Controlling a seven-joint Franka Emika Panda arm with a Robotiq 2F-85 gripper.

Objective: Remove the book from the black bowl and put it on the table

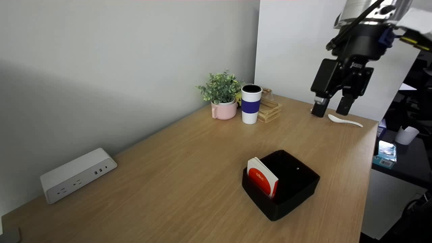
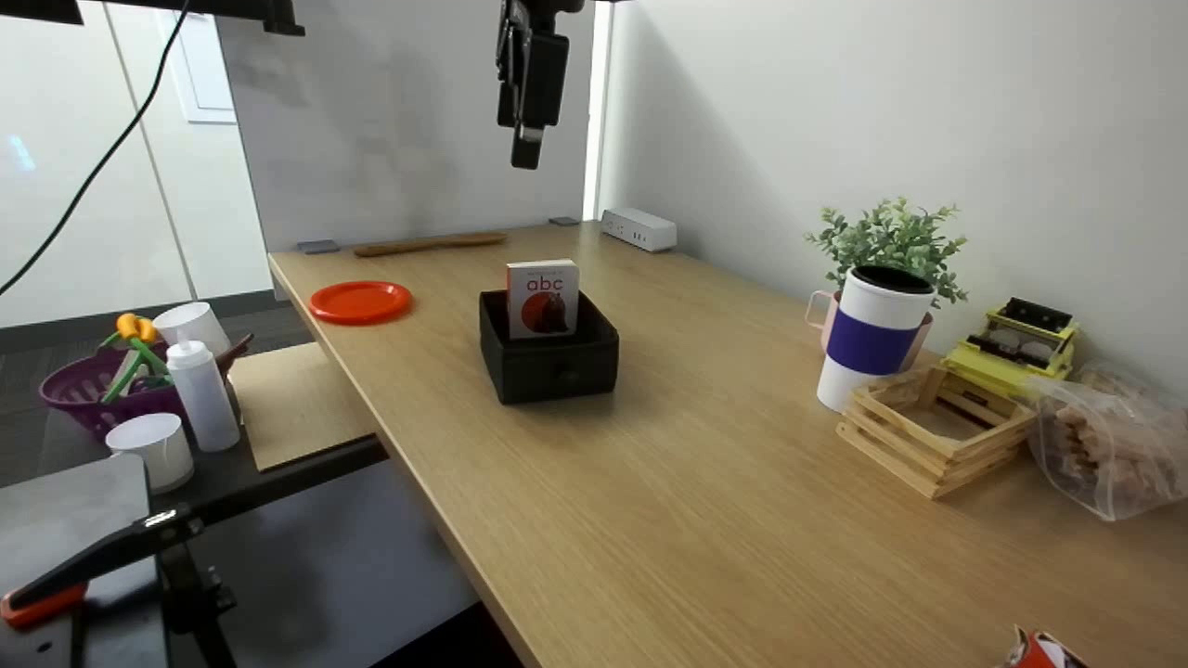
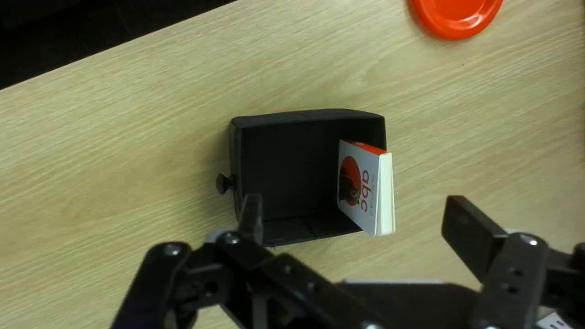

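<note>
The book [image 1: 262,178] stands upright inside the black bowl [image 1: 294,205], against one wall, with its top above the rim. Its white "abc" cover shows in an exterior view [image 2: 544,299] and in the wrist view [image 3: 358,187]. The bowl also shows in an exterior view [image 2: 560,375] and in the wrist view [image 3: 307,119], with a small knob on the wall opposite the book. The bowl rests on the wood-grain table [image 1: 175,179]. My gripper [image 1: 331,107] is open and empty, high above the table, apart from book and bowl. In the wrist view its fingers [image 3: 356,217] are spread wide.
A white and blue cup [image 1: 250,104], a potted plant [image 1: 222,89] and a wooden crate [image 2: 937,427] stand along the wall. A red plate [image 2: 361,302] lies near the table edge. A white spoon [image 1: 344,120] and a power strip [image 1: 79,175] are farther off.
</note>
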